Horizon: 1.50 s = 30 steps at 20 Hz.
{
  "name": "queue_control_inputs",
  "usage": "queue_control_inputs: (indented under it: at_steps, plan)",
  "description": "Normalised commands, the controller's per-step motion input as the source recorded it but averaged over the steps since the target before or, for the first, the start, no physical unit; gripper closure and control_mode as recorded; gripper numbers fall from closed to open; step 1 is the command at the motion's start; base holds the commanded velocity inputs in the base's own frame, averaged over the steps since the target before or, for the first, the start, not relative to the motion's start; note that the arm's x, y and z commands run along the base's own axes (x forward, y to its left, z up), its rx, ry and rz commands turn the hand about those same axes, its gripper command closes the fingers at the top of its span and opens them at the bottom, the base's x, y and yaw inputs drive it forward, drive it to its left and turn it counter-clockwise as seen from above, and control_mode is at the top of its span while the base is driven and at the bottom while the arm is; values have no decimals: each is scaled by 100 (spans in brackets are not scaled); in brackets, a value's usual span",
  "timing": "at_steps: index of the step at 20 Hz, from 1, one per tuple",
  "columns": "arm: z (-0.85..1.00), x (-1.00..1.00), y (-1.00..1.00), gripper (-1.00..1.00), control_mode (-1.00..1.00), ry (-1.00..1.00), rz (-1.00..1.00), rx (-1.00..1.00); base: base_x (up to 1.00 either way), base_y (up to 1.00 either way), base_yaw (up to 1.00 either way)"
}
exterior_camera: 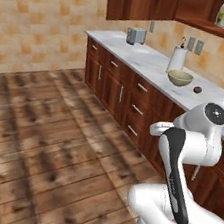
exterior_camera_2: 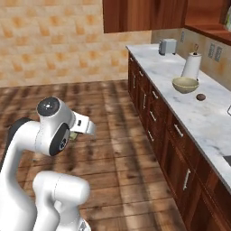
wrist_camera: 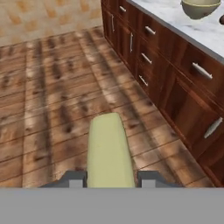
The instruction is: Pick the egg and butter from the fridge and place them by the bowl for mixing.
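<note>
Gripper (wrist_camera: 109, 181) clamped on butter (wrist_camera: 109, 148) | stick juts ahead between fingertips | likely soft, slippery: hold mid-length, gently

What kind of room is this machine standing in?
It looks like a home kitchen, computer-rendered. A long marble counter runs over dark wooden drawers, with a toaster, a paper towel roll and a mixing bowl on top, tiled walls and a plank floor.
</note>
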Motion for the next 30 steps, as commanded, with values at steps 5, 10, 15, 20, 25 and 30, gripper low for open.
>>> queue_control_inputs:
  at_steps: [5, 10, 15, 20, 25, 30]
  plan:
    - [0, 0, 0, 100, 100, 0, 0, 0, 94, 0, 0]
    - [0, 0, 0, 100, 100, 0, 0, 0, 94, 0, 0]
    - [0, 0, 0, 100, 100, 0, 0, 0, 86, 1, -5]
    - [0, 0, 0, 100, 100, 0, 0, 0, 66, 9, -33]
    - [0, 0, 0, 100, 100, 0, 0, 0, 57, 18, -45]
    - [0, 0, 0, 100, 100, 0, 0, 0, 52, 21, -52]
